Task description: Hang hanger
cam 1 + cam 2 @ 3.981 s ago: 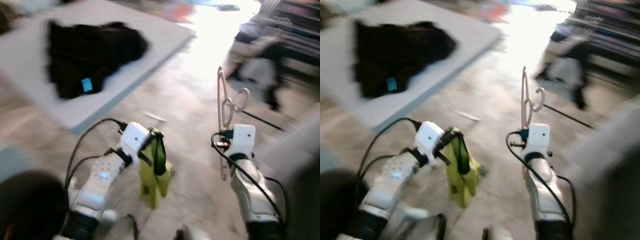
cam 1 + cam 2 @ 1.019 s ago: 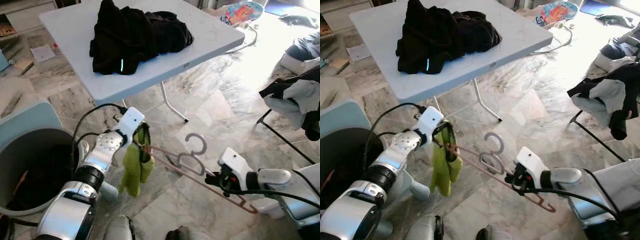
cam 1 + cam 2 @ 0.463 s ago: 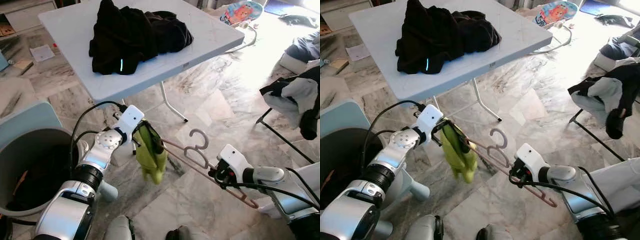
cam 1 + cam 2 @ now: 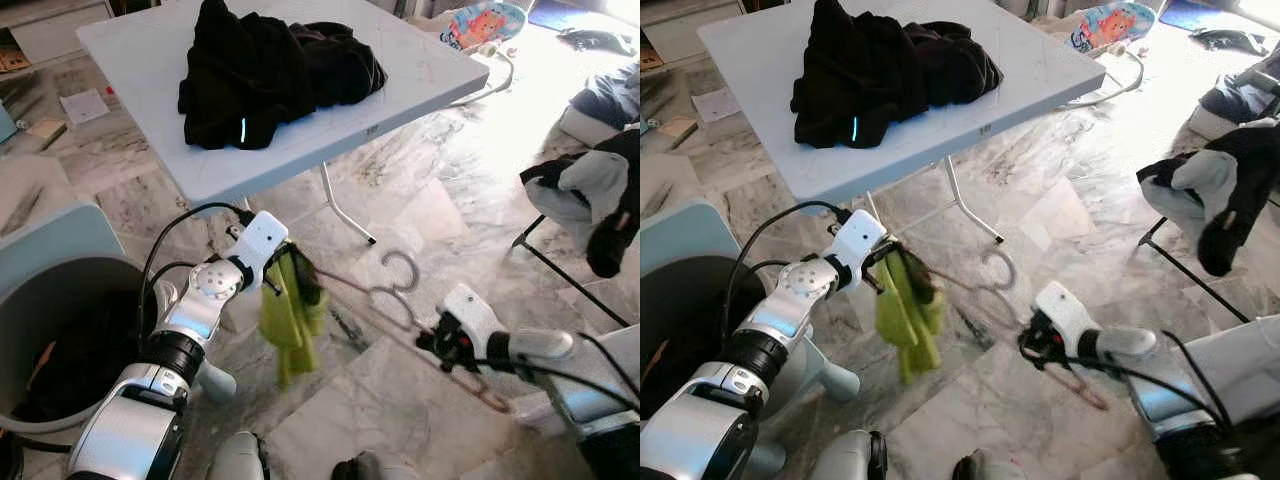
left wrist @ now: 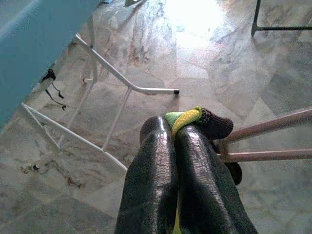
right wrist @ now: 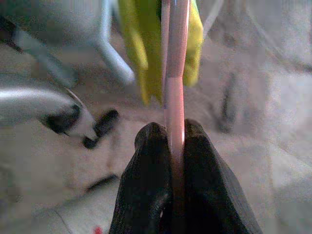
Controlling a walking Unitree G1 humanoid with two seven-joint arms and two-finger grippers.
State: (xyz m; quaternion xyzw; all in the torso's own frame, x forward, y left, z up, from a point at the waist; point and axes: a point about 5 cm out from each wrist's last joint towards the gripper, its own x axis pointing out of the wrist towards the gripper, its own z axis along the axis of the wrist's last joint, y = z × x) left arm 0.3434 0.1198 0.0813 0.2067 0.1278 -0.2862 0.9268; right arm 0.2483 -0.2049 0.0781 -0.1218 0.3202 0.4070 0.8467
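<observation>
Marble floor (image 4: 400, 210) below tabletop (image 4: 130, 60). My left pincer (image 5: 176, 134) clenched on yellow-green cloth (image 4: 288, 315); right pincer (image 6: 170, 138), arm reaching across, clamps pink hanger (image 6: 174, 68), just beside cloth.

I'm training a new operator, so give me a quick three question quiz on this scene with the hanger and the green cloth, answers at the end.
1. True or false: the left gripper is shut on the green cloth.
2. What does the right gripper hold?
A. black clothes
B. pink hanger
C. bin
3. Fill in: the black clothes lie on the ____.

Key:
1. true
2. B, the pink hanger
3. table
</observation>
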